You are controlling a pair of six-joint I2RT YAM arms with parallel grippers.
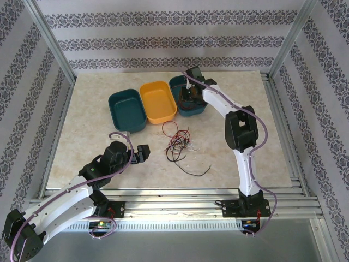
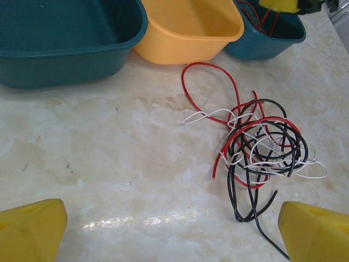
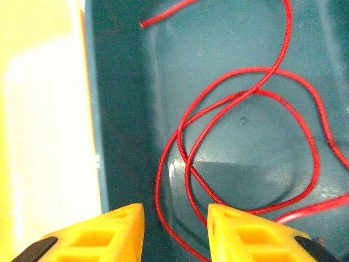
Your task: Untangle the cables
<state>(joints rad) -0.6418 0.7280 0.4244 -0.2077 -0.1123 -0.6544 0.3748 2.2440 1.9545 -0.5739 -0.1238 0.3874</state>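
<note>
The cables (image 1: 175, 141) lie as a tangle of red, black and white wires in mid-table; the left wrist view shows the cables (image 2: 262, 147) ahead and to the right. One black wire (image 1: 196, 172) trails out toward the near edge. My left gripper (image 1: 143, 153) is held above the table, just left of the tangle. In its own view the left gripper (image 2: 172, 218) is wide open with bare table between its fingers. My right gripper (image 1: 189, 95) hangs over the right teal tray (image 1: 203, 106). In its wrist view the right gripper (image 3: 176, 215) has its jaws apart over a loose red cable (image 3: 248, 93) lying in that tray.
Three oval trays stand in a row at the back: a teal tray (image 1: 113, 106), a yellow tray (image 1: 158, 117) and the right teal one. Patterned walls and metal frame posts enclose the table. Bare tabletop lies left of and in front of the tangle.
</note>
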